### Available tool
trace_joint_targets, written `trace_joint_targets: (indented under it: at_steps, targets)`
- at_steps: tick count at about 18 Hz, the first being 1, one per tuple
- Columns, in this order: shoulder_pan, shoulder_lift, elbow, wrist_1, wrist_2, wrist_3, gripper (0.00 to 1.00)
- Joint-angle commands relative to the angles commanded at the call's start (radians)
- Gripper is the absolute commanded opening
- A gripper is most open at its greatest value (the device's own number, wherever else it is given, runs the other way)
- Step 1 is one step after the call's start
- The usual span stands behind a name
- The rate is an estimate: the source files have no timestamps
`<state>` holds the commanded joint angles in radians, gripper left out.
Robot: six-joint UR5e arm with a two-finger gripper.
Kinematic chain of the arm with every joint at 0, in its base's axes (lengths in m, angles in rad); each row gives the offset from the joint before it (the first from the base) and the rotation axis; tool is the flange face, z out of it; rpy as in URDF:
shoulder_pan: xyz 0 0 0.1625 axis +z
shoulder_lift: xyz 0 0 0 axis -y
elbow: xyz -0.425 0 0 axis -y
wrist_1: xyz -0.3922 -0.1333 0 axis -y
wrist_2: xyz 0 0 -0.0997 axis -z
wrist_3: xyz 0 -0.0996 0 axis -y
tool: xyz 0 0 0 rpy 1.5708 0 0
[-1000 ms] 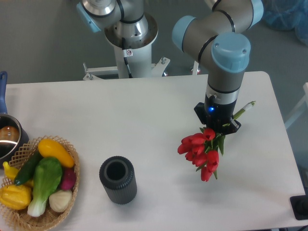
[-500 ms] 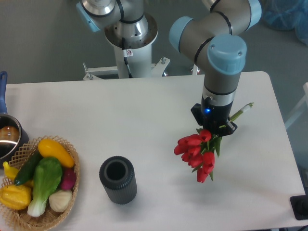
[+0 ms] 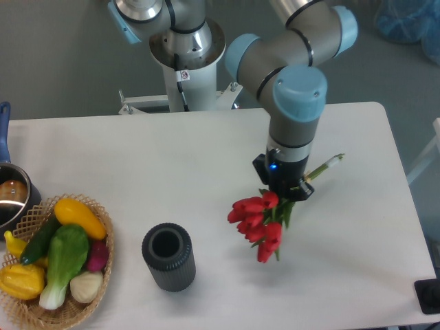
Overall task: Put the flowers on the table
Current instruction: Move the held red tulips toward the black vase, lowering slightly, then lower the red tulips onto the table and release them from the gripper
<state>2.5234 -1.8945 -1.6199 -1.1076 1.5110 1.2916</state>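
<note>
Since the earlier frames the gripper (image 3: pixel 282 188) and its bunch have shifted leftward over the table (image 3: pixel 172 158), closer to the dark vase (image 3: pixel 168 258); the vase and the wicker basket (image 3: pixel 65 306) stay put. The jaws are clenched on the flowers (image 3: pixel 258 220), whose red tulip heads hang below and left of the jaws, above the tabletop, while the pale green stems (image 3: pixel 323 166) stick out up and to the right. No readable writing shows; only a small blue light glows on the wrist. The vase is a ribbed, matte cylinder, open-topped. The basket, far left of the jaws, is woven and holds glossy vegetables. The table is smooth, white, round-cornered.
</note>
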Motion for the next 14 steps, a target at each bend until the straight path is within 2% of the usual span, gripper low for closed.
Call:
trace_joint_targets:
  at_steps: [1, 6, 7, 8, 9, 10, 12, 14]
  targets:
    - [0.0, 0.0, -0.006, 0.0, 0.0, 0.0, 0.12]
    - [-0.008, -0.018, -0.011, 0.014, -0.005, 0.0, 0.38]
    - [-0.008, -0.024, -0.014, 0.023, -0.005, 0.0, 0.47]
    - [-0.008, -0.025, -0.017, 0.026, -0.005, 0.0, 0.57]
    - [-0.008, -0.026, -0.02, 0.026, -0.006, 0.0, 0.85]
    - [-0.008, -0.026, -0.023, 0.026, -0.006, 0.0, 1.0]
    - [0.001, -0.025, -0.022, 0.037, -0.006, 0.0, 1.0]
    - [0.012, -0.026, -0.023, 0.078, -0.002, 0.002, 1.0]
